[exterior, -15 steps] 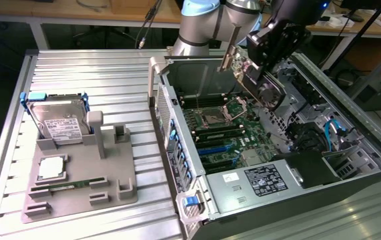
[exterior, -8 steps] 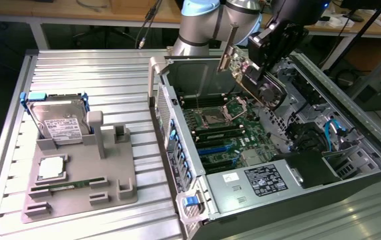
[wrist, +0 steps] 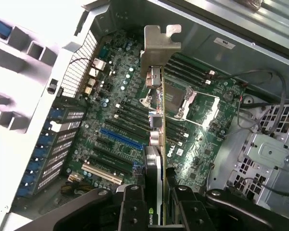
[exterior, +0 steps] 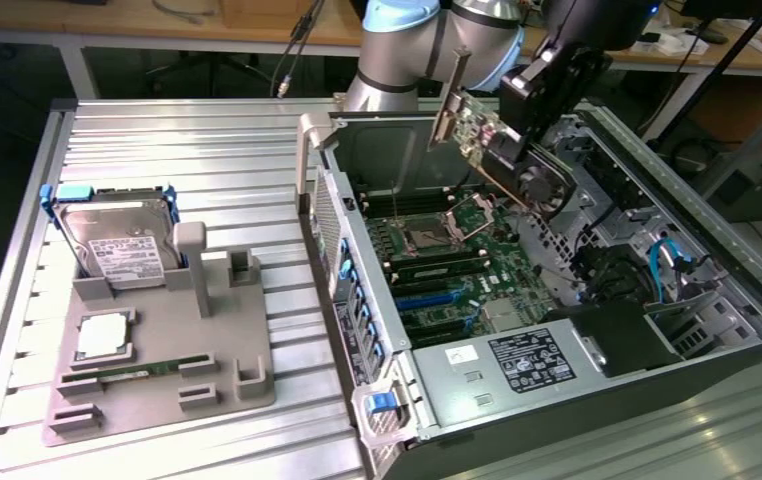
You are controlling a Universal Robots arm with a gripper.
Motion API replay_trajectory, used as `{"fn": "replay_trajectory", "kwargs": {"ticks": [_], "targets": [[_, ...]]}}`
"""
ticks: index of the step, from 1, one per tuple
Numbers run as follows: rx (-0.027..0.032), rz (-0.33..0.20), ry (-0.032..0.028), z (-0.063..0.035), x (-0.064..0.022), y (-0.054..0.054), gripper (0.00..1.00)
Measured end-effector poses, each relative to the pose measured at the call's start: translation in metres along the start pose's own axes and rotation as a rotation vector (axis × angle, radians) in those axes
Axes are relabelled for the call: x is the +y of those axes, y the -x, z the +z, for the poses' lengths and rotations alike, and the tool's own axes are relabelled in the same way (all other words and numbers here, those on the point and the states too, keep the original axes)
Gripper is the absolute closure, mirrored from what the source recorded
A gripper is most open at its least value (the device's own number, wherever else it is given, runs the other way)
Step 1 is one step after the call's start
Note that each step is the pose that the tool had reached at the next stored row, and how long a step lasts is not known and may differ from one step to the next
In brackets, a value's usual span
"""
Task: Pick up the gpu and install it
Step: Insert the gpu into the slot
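Above your ribbed worktop (exterior: 181, 140), the gpu (exterior: 477, 135) is hanging over the motherboard (exterior: 455, 265) in the open case (exterior: 595, 400), apparently clear of any slot. Your pincer (wrist: 156, 204) is gripping it, partly closed. Pickup is done; you are not yet seating it.

Arm (exterior: 395, 70): silver-grey cylindrical links, pale blue joint cap (exterior: 401, 12), black wrist housing (exterior: 581, 45). Pincer (wrist: 158, 192): matte black, blocky fingers (wrist: 130, 207), round screw heads near the tips.
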State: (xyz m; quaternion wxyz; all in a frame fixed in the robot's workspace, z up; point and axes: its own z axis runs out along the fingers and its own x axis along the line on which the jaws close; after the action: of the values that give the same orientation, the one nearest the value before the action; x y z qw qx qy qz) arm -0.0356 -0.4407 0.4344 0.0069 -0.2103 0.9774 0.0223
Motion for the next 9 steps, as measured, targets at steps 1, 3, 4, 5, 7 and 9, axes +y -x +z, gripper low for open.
{"fn": "replay_trajectory", "kwargs": {"ticks": [1, 3, 4, 5, 7, 9], "targets": [[0.0009, -0.024, 0.0006, 0.0, 0.0, 0.0, 0.73], [0.002, -0.05, 0.0012, 0.0, 0.0, 0.0, 0.73], [0.0025, -0.062, 0.0015, 0.0, 0.0, 0.0, 0.73], [0.003, -0.075, 0.0018, 0.0, 0.0, 0.0, 0.73], [0.0041, -0.1, 0.0023, 0.0, 0.0, 0.0, 0.73], [0.0051, -0.127, 0.003, 0.0, 0.0, 0.0, 0.73]]}}
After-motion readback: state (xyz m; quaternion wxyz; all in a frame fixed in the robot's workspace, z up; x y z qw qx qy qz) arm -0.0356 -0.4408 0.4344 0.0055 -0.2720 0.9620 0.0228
